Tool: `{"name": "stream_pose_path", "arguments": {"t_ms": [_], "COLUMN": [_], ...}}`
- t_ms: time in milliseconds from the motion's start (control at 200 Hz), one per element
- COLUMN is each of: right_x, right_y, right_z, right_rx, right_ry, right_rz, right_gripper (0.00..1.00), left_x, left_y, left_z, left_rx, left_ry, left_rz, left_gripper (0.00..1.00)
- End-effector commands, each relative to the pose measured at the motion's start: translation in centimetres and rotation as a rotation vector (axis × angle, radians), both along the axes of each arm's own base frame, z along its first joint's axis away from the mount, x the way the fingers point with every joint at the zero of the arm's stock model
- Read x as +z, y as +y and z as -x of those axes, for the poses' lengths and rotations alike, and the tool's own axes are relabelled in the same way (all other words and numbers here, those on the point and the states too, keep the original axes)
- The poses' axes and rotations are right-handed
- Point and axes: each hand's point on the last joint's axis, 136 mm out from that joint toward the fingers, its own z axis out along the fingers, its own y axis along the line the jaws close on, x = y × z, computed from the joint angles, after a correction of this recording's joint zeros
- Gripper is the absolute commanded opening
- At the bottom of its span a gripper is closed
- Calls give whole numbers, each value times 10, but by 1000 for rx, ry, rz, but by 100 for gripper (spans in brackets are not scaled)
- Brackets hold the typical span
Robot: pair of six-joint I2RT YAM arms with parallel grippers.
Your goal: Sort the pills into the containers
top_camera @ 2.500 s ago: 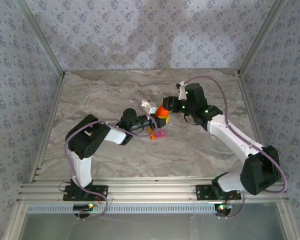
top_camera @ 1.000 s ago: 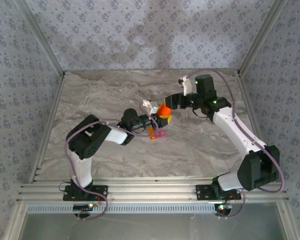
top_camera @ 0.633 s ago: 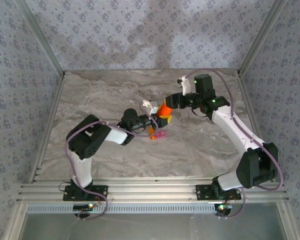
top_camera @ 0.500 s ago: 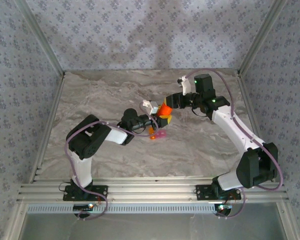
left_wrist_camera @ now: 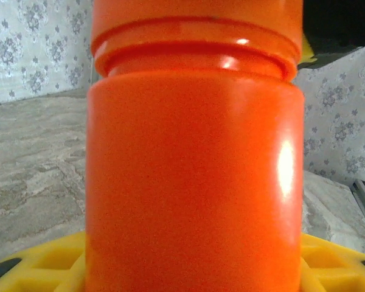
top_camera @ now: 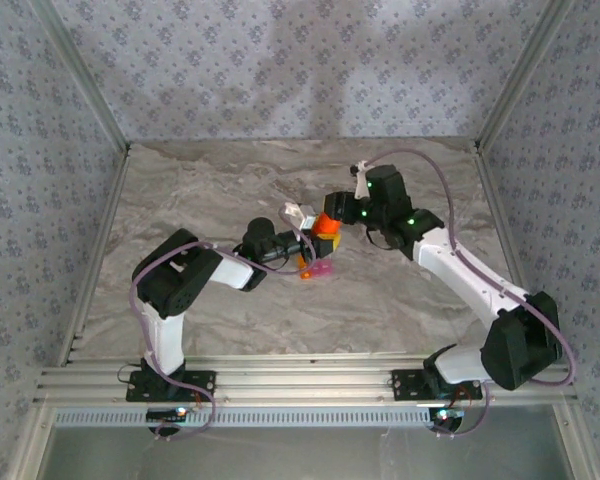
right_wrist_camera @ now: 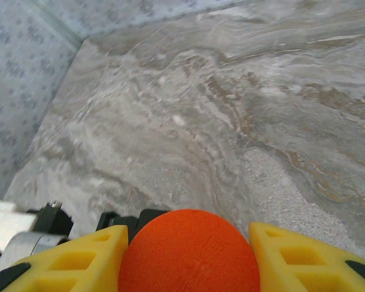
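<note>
We see an orange bottle (top_camera: 326, 222) near the middle of a grey marbled bench (top_camera: 200, 190). Flowered walls (top_camera: 280, 60) surround it, and a metal rail (top_camera: 300, 382) runs along the near edge.

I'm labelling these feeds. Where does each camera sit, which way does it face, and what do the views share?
Top external: above and behind the bases, looking down at the table; both arms show, meeting at the bottle near the containers.
Left wrist: low, facing the bottle's side; its yellow fingers flank it.
Right wrist: above the bottle, looking down past its cap to the table; its yellow fingers flank the cap.
Shared: all three show the bottle.
</note>
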Motion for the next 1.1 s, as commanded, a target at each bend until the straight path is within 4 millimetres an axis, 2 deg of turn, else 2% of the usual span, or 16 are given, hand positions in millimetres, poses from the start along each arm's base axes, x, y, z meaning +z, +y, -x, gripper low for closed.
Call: {"name": "stream_pose_path", "arguments": {"t_ms": [0, 185, 265, 475, 665, 710, 730, 750, 800, 985, 1094], "right_x": [-44, -34, -22, 31, 80, 85, 87, 104, 112, 125, 130], "right_y": [18, 20, 16, -10, -32, -33, -32, -31, -27, -7, 2], "right_z": [29, 28, 25, 15, 11, 13, 14, 14, 17, 22, 22], "right_rx": [-37, -25, -35, -77, -151, -162, -165, -168, -174, -170, -162], "right_ry": [175, 161, 143, -8, -138, -161, -172, -209, -246, -330, -350], "right_rz": [-17, -17, -31, -48, -52, -43, -36, -46, -21, 47, 18], "right_gripper": [37, 40, 48, 75, 81, 82, 82, 82, 82, 85, 85], "left_x": [50, 50, 49, 46, 48, 48, 48, 48, 50, 55, 59], "left_y": [-5, -5, -5, -4, -3, -2, -2, -2, -2, 2, 5], "left_z": [5, 5, 5, 7, 7, 7, 7, 7, 8, 11, 13], "left_rx": [-25, -25, -25, -22, -20, -21, -21, -21, -21, -20, -16], "left_ry": [-133, -133, -131, -129, -135, -135, -136, -137, -139, -152, -163], "left_rz": [113, 111, 110, 101, 103, 103, 103, 104, 106, 119, 124], "left_gripper": [0, 0, 0, 0, 0, 0, 0, 0, 0, 0, 0]}}
